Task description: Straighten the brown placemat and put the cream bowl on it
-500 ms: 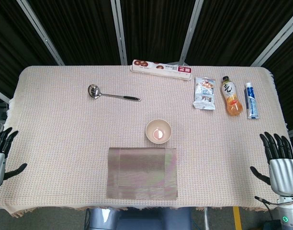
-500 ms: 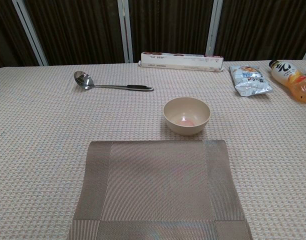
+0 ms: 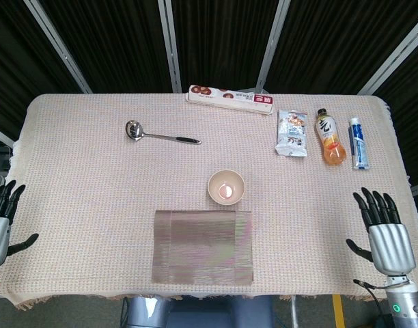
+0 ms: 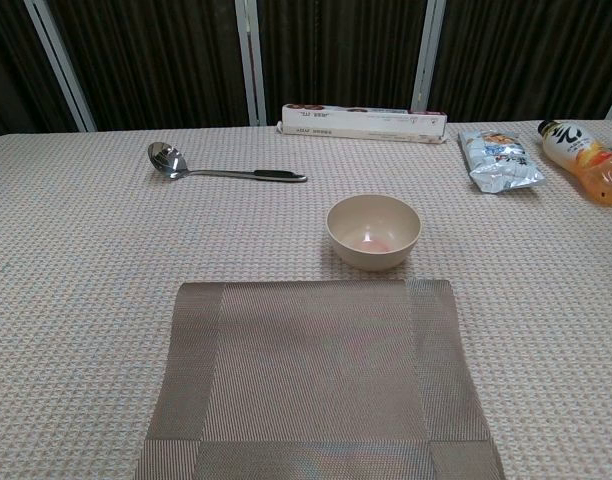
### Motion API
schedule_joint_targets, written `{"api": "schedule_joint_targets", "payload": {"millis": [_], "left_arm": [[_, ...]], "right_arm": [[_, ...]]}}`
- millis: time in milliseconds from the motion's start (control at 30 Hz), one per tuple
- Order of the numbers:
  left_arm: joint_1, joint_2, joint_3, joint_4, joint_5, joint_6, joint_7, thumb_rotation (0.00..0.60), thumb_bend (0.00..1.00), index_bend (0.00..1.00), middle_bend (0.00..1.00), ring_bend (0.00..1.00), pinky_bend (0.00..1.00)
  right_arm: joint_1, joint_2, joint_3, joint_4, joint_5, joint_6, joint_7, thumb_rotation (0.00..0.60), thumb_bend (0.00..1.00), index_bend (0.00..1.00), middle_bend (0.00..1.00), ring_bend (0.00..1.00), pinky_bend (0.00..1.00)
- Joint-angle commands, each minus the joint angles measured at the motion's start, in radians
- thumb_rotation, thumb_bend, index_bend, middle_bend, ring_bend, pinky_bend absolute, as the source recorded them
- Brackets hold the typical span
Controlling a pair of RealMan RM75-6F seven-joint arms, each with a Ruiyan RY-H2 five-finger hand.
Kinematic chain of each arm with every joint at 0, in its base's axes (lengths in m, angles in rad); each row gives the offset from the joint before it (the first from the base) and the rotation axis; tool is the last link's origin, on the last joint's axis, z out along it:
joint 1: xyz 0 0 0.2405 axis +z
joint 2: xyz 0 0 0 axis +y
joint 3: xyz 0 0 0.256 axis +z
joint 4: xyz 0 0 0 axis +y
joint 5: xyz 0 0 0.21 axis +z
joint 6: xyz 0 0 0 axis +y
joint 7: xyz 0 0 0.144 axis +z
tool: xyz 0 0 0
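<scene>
Your brown placemat [image 3: 203, 247] lies flat at the near edge of the tabletop [image 3: 79, 198], its sides square to that edge. The cream bowl [image 3: 226, 186] stands upright just beyond the mat's far edge, off it. Your left hand [image 3: 0, 222] and right hand [image 3: 382, 231] hover at the tabletop's two sides, fingers spread, holding nothing. Along the far side you have a ladle [image 3: 159, 134], a long printed box [image 3: 230, 98], a snack packet [image 3: 291, 132], an orange drink bottle [image 3: 330, 137] and a blue tube [image 3: 358, 143]; none of their lettering is readable.
</scene>
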Motion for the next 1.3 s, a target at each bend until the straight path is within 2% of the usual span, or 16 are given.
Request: {"api": "schedule_joint_targets", "payload": {"millis": [33, 67, 167, 300, 433, 567, 633, 700, 767, 900, 1167, 1267, 1300], "left_arm": [[-0.005, -0.002, -0.009, 0.003, -0.015, -0.008, -0.002, 0.600, 0.00, 0.00, 0.00, 0.00, 0.00], [-0.006, -0.004, -0.011, 0.005, -0.018, -0.009, -0.002, 0.600, 0.00, 0.00, 0.00, 0.00, 0.00], [-0.013, -0.016, -0.019, 0.028, -0.035, -0.022, 0.002, 0.600, 0.00, 0.00, 0.00, 0.00, 0.00], [-0.014, -0.027, -0.021, 0.054, -0.064, -0.040, 0.016, 0.600, 0.00, 0.00, 0.00, 0.00, 0.00], [-0.012, -0.032, -0.025, 0.065, -0.089, -0.048, 0.023, 0.600, 0.00, 0.00, 0.00, 0.00, 0.00], [-0.009, -0.035, -0.029, 0.075, -0.109, -0.051, 0.028, 0.600, 0.00, 0.00, 0.00, 0.00, 0.00], [-0.008, -0.033, -0.029, 0.075, -0.113, -0.053, 0.028, 0.600, 0.00, 0.00, 0.00, 0.00, 0.00], [-0.007, -0.030, -0.030, 0.074, -0.117, -0.054, 0.025, 0.600, 0.00, 0.00, 0.00, 0.00, 0.00], [-0.007, -0.028, -0.032, 0.073, -0.118, -0.052, 0.024, 0.600, 0.00, 0.00, 0.00, 0.00, 0.00], [-0.007, -0.024, -0.033, 0.069, -0.118, -0.052, 0.018, 0.600, 0.00, 0.00, 0.00, 0.00, 0.00], [-0.007, -0.020, -0.032, 0.065, -0.115, -0.053, 0.013, 0.600, 0.00, 0.00, 0.00, 0.00, 0.00], [-0.007, -0.019, -0.033, 0.064, -0.119, -0.055, 0.013, 0.600, 0.00, 0.00, 0.00, 0.00, 0.00], [-0.007, -0.019, -0.034, 0.065, -0.122, -0.056, 0.013, 0.600, 0.00, 0.00, 0.00, 0.00, 0.00]], "right_arm": [[0.113, 0.005, 0.016, -0.022, -0.022, -0.150, 0.040, 0.600, 0.00, 0.00, 0.00, 0.00, 0.00], [0.135, 0.006, 0.022, -0.026, -0.027, -0.176, 0.046, 0.600, 0.00, 0.00, 0.00, 0.00, 0.00], [0.260, 0.014, 0.060, -0.045, -0.007, -0.348, 0.078, 0.600, 0.00, 0.00, 0.00, 0.00, 0.00], [0.399, -0.006, 0.116, -0.040, 0.034, -0.519, 0.047, 0.600, 0.00, 0.00, 0.00, 0.00, 0.00], [0.493, -0.063, 0.148, -0.023, 0.069, -0.624, 0.028, 0.600, 0.00, 0.00, 0.00, 0.00, 0.00], [0.574, -0.129, 0.157, 0.009, 0.102, -0.712, -0.003, 0.600, 0.00, 0.01, 0.00, 0.00, 0.00], [0.597, -0.154, 0.155, 0.029, 0.115, -0.736, -0.029, 0.600, 0.00, 0.05, 0.00, 0.00, 0.00], [0.618, -0.180, 0.150, 0.046, 0.134, -0.763, -0.052, 0.600, 0.00, 0.16, 0.00, 0.00, 0.00], [0.631, -0.202, 0.147, 0.052, 0.149, -0.772, -0.070, 0.600, 0.02, 0.20, 0.00, 0.00, 0.00], [0.652, -0.250, 0.138, 0.086, 0.174, -0.777, -0.123, 0.600, 0.10, 0.22, 0.00, 0.00, 0.00], [0.669, -0.352, 0.117, 0.184, 0.257, -0.782, -0.194, 0.600, 0.20, 0.19, 0.00, 0.00, 0.00], [0.672, -0.377, 0.112, 0.211, 0.273, -0.776, -0.199, 0.600, 0.23, 0.24, 0.00, 0.00, 0.00], [0.673, -0.386, 0.110, 0.219, 0.278, -0.775, -0.195, 0.600, 0.24, 0.21, 0.00, 0.00, 0.00]]}}
